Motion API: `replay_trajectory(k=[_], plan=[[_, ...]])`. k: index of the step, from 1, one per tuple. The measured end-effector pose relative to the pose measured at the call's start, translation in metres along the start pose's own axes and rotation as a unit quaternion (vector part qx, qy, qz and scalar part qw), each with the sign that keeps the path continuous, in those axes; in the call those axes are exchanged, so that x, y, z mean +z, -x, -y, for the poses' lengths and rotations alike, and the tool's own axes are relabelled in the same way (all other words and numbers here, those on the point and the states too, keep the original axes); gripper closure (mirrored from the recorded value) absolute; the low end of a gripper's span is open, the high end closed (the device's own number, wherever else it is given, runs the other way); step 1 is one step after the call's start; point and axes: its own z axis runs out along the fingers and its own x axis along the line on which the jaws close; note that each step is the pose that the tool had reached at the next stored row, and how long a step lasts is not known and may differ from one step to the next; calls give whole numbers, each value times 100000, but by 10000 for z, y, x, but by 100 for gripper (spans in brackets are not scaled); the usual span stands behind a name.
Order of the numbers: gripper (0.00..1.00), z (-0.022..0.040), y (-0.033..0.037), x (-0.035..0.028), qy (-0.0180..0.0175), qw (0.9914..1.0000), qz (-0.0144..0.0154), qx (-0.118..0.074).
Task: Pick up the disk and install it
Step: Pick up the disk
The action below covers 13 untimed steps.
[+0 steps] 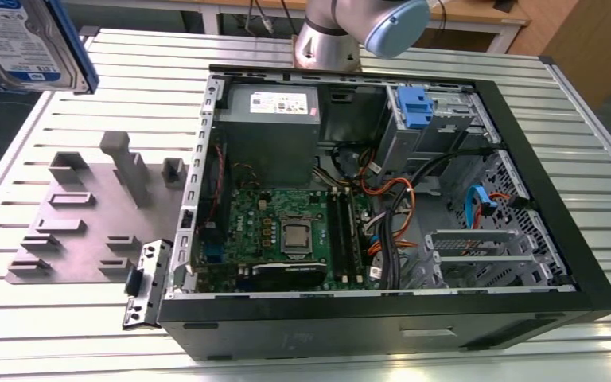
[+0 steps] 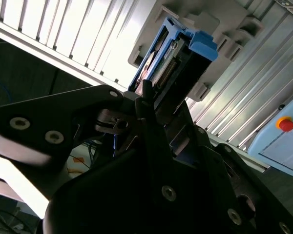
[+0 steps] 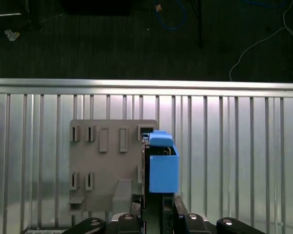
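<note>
Exterior view's far left, top corner: disk (image 1: 21, 38) up off slatted table (image 1: 29, 334), label face showing, blue carrier along its edge, cut by frame edge. Next right: grey fixture plate (image 1: 83, 227) flat on table. Further right: open computer case (image 1: 391, 326), power-supply box (image 1: 268, 119) inside, then blue-tabbed caddy (image 1: 415, 107) in cage.

Both wrist views: gripper (image 3: 154, 214) (image 2: 145, 105) closed tight on disk (image 3: 162, 165) (image 2: 178, 61), clamping one end; blue tab end projects away from it. First wrist view: disk edge-on over fixture plate (image 3: 105, 165) edge.
</note>
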Motion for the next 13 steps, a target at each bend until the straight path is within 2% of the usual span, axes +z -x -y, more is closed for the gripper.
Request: replay_trajectory(k=[3,6,13], plan=[[65,37,0,0,-6,100000,6,-1],[65,101,0,0,-12,100000,7,-3],[65,304,2,-3,-13,100000,6,-1]])
